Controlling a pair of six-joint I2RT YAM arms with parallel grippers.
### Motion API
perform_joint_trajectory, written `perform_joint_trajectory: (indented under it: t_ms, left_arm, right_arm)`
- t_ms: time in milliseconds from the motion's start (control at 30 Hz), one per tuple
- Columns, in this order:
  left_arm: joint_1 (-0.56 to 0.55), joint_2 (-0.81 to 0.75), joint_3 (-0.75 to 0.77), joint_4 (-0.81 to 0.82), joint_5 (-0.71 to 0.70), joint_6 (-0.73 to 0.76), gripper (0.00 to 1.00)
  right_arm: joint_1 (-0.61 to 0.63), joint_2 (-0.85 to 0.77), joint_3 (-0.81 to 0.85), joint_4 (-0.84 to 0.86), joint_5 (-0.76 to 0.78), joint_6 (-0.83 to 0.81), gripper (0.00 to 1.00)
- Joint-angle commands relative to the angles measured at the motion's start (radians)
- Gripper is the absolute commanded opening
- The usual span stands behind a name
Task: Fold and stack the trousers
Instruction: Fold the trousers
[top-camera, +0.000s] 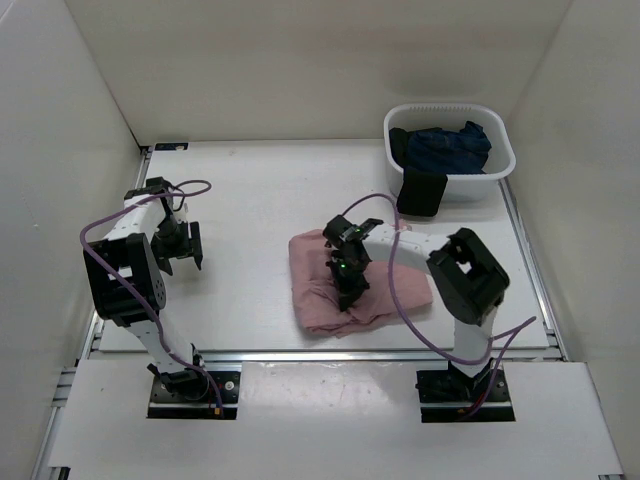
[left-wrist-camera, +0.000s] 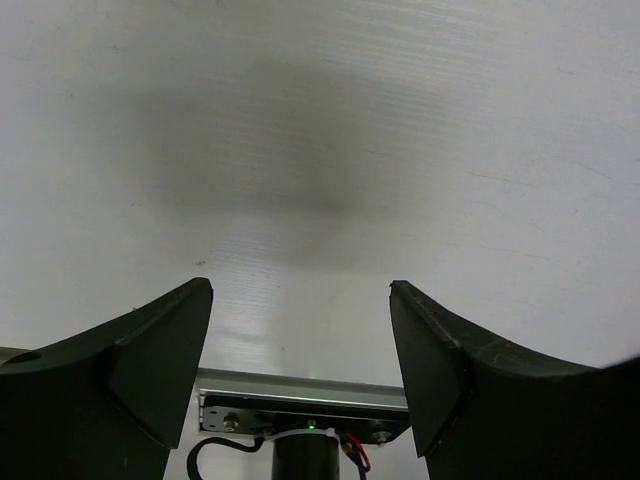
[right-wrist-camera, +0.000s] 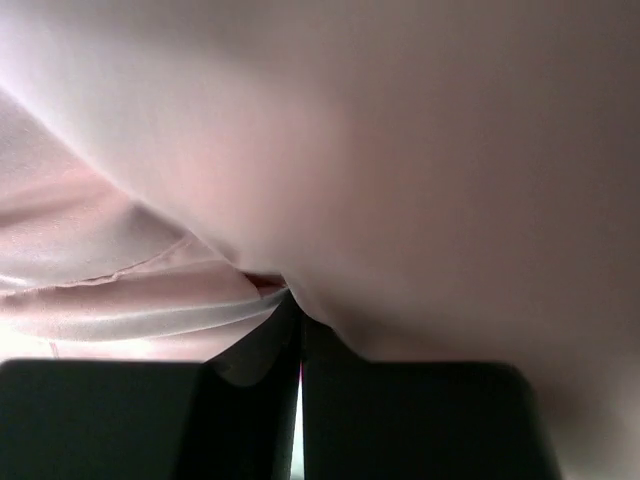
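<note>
1. The trousers lie as a folded dusty-pink bundle on the table, right of centre and toward the near edge.
2. The right hand is down on top of the bundle near its middle. Its wrist view shows the fingers closed together, with creases of pink fabric running into the tips, so it grips a fold of the trousers.
3. The left hand is over bare table at the left side, well apart from the trousers. Its fingers are spread wide and hold nothing.
4. A white tub stands at the far right corner, holding a dark blue garment. A black cloth hangs over its near rim.
5. Nothing lies between either hand and the trousers.
</note>
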Motion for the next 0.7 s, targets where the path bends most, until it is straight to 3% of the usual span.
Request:
perform_joint_trajectory:
  t_ms: [0,133,200,300,467,667]
  left_arm:
    - [0.003,-0.051,0.007,0.005,-0.011,0.0,0.83]
    - [0.003,-0.051,0.016,-0.004,-0.011,0.0,0.83]
    - [0.003,-0.051,0.025,-0.017,-0.011,0.0,0.83]
    - [0.003,-0.075,0.016,-0.026,-0.011,0.0,0.83]
    - [0.003,-0.097,-0.004,-0.026,0.01,0.0,0.83]
    - [0.003,-0.078,-0.013,-0.026,0.032,0.0,0.83]
  right_arm:
    - [0.011,0.146,0.152,0.166,-0.14,0.088,0.0]
    - [-0.015,0.291,0.375,0.205,-0.116,0.283,0.0]
    - [-0.015,0.386,0.579,0.112,-0.081,0.264,0.0]
    - [-0.004,0.447,0.717,0.004,-0.064,0.175,0.0]
    - [0.005,0.332,0.524,0.052,-0.104,0.043,0.0]
    - [0.046,0.33,0.524,-0.152,-0.156,-0.235,0.0]
